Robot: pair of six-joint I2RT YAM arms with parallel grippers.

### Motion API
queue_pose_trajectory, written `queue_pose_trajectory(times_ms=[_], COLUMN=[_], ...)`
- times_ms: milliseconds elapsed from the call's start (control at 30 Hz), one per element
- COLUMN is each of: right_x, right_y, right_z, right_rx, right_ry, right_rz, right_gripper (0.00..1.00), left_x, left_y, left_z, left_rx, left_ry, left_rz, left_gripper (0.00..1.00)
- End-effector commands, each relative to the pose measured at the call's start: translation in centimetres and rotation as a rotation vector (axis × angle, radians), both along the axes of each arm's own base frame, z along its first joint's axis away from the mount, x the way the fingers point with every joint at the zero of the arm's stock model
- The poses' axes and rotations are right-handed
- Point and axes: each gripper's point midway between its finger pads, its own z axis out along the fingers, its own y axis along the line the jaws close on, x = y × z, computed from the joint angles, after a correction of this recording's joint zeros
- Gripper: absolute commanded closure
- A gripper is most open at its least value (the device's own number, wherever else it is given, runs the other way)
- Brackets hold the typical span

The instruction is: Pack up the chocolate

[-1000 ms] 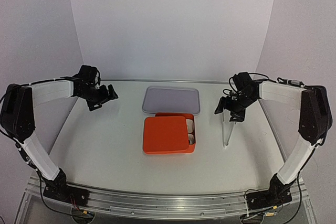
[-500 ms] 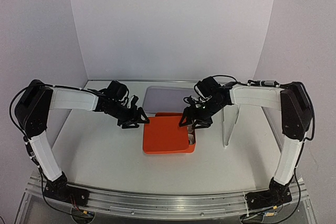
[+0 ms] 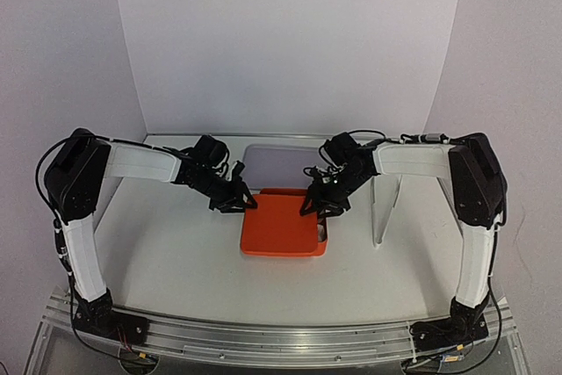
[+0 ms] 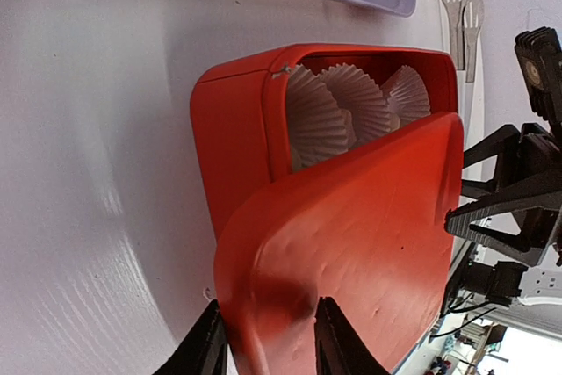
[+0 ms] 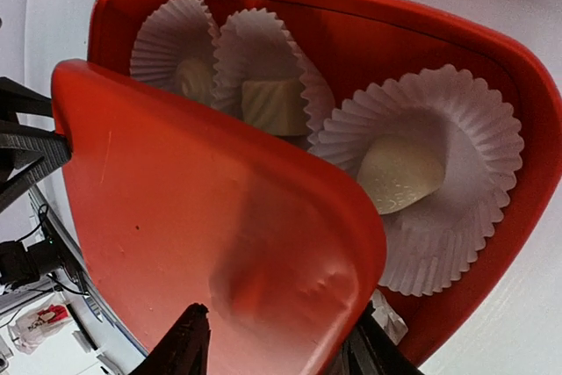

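From the top camera I see the red box [image 3: 290,191] in the middle of the bench [image 3: 167,243]. Its lid [image 3: 279,227] lies askew on top, and a lavender tray [image 3: 285,164] sits at its 12 o'clock. My left gripper [image 3: 242,205] is at the lid's 10 o'clock corner and my right gripper [image 3: 314,205] at its 2 o'clock corner.

On the left wrist camera, a lid corner fills the gap between my moderately spread fingers. I cannot tell whether they pinch it. Fluted paper cups [image 4: 347,107] show at 12 o'clock in the uncovered strip.

On the right wrist camera, the jaws stand apart astride the lid edge, and the grip is again unclear. Three cream-white chocolates [image 5: 399,171] sit in cups inside the box. Any dark ones are hidden under the lid. I judge the filling largely done, with the lid yet to be seated square.
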Motion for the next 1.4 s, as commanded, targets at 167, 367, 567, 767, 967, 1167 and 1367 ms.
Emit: queue_pose_trajectory(times_ms=[167, 367, 567, 767, 967, 1167, 1367], right_x=[0.9, 1.4, 2.1, 2.9, 2.8, 1.7, 2.4], right_y=[1.5, 1.2, -0.2, -1.3, -1.1, -0.3, -0.8], right_z=[3.3, 5.5, 6.0, 6.2, 7.3, 9.5, 9.1], right_rx=[0.066, 0.085, 0.085, 0.09, 0.138, 0.22, 0.192], right_ry=[-0.048, -0.077, -0.063, -0.049, -0.016, 0.03, 0.004], right_rz=[-0.008, -0.036, -0.089, -0.125, -0.135, -0.116, -0.127], right_gripper=[0.79, 0.81, 0.83, 0.84, 0.88, 0.91, 0.92], left_x=[2.1, 2.8, 3.1, 3.8, 3.3, 2.6, 3.3], left_y=[-3.0, -4.2, -4.8, -5.3, -5.5, -5.3, -5.5], left_z=[5.1, 6.3, 5.8, 5.7, 6.1, 7.4, 6.1], left_rx=[-0.051, -0.038, -0.013, 0.016, 0.03, 0.04, 0.072], left_ry=[-0.124, -0.153, -0.154, -0.159, -0.149, -0.142, -0.134], left_rz=[-0.06, -0.082, -0.086, -0.081, -0.084, -0.078, -0.071], left_gripper=[0.75, 0.76, 0.76, 0.76, 0.77, 0.78, 0.78])
